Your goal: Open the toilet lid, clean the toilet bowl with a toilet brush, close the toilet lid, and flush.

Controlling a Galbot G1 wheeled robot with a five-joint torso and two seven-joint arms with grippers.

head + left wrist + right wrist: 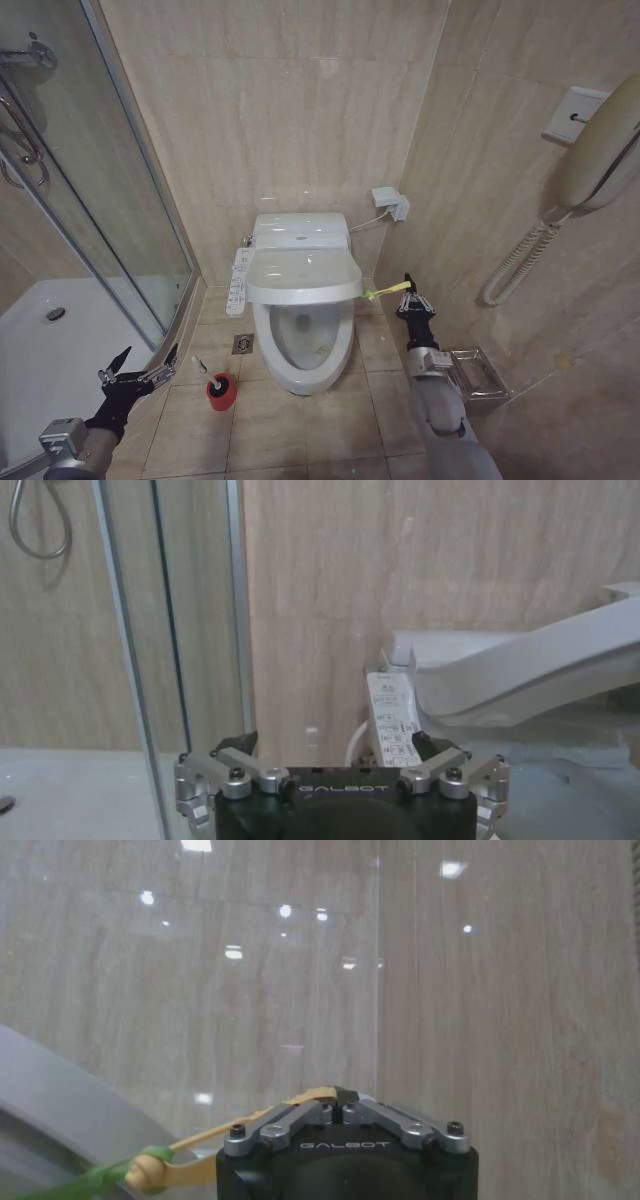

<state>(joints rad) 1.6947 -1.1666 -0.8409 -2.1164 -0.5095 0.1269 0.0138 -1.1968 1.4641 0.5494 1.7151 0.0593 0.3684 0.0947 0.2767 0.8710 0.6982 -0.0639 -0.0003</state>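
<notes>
In the head view, the toilet lid (303, 275), a glossy white plastic oval, is part-raised over the toilet bowl (303, 345), a white ceramic basin with faint brownish marks inside. A yellow-green strap (385, 291) runs from the lid's edge to the right claw (409, 290), whose fingers are pinched together on the strap's end, just beside the lid near the beige tiled wall. The toilet brush (218, 386), a thin white stick in a round red holder, stands on the tiled floor just left of the bowl. The left claw (143, 364) hangs low beside the shower door (110, 200), its fingers spread apart and holding nothing, near the brush. A white control panel (239, 280) sits on the toilet's left side.

In the left wrist view, the left claw's black body reads "GALBOT", with metal finger links splayed wide. Beyond it are the control panel (391, 724) with small printed buttons too fine to read, the tilted lid (540, 671), and veined beige wall tile.

In the right wrist view, the right claw (340, 1099), also marked "GALBOT", has its fingers closed on the tan strap (250, 1121), which ends in a green cord by the lid's grey-white curve (70, 1110). Glossy tile reflects ceiling lights.
</notes>
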